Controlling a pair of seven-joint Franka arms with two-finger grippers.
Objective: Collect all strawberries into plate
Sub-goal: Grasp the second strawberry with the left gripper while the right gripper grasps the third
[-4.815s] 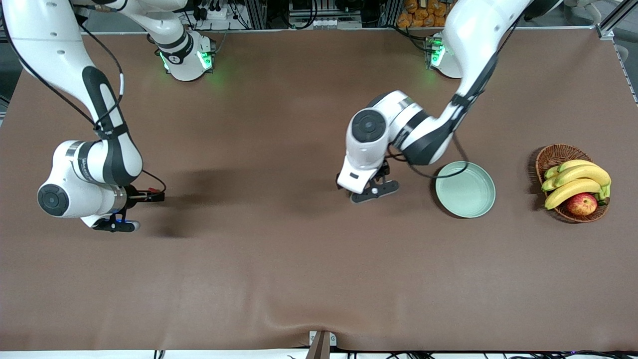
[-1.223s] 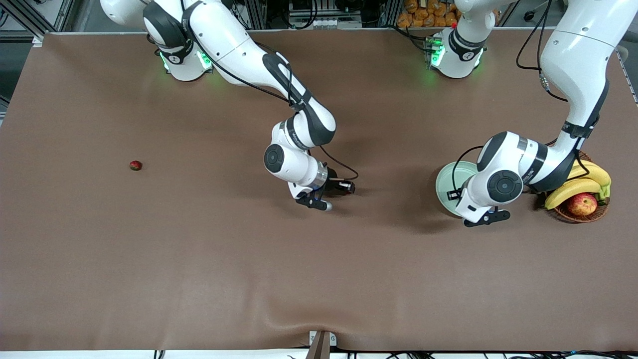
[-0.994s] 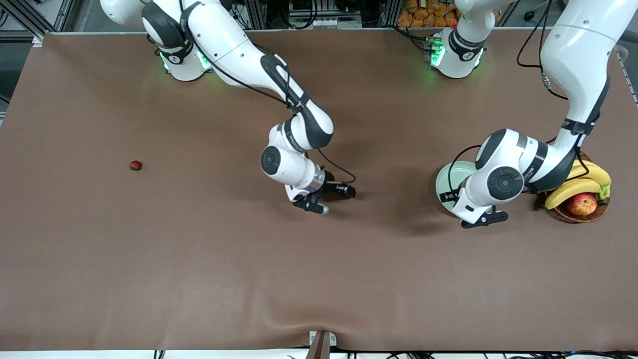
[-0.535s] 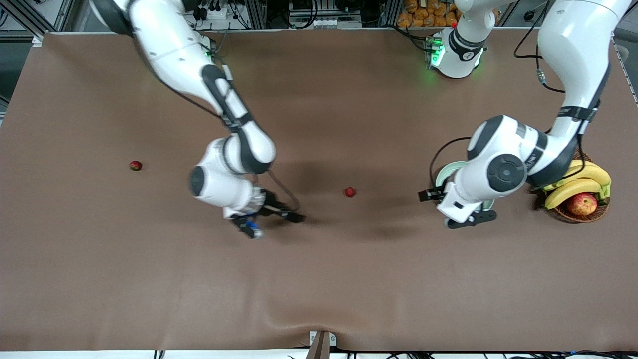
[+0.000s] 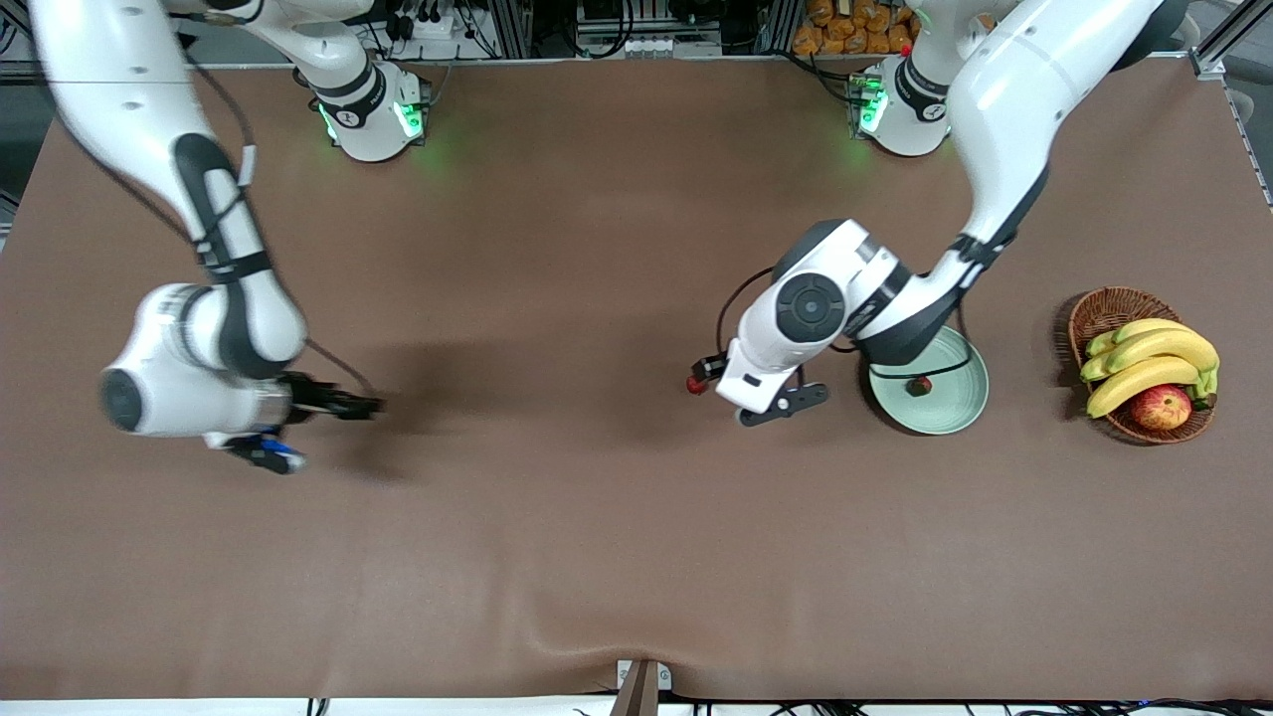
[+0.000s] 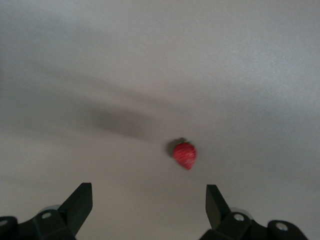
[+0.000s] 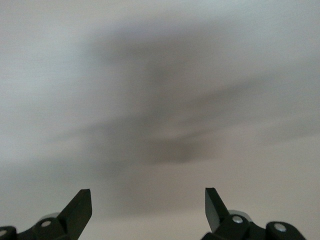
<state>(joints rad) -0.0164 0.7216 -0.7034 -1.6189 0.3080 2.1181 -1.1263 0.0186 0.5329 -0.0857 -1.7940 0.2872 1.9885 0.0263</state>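
Jaws spread, the left gripper point(image 6: 149, 200) hovers over a berry point(image 6: 184, 154) at the plate's point(image 5: 957, 413) nine o'clock; it should centre, drop straight, pinch softly. One berry point(image 5: 920, 384) sits plated; the right gripper point(image 7: 148, 200) hangs open over bare table.

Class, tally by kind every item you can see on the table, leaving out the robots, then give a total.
Strawberries: 2, one on the table, one in the plate
Plate: 1
Wicker basket: 1
Banana bunch: 1
Apple: 1
Total: 6
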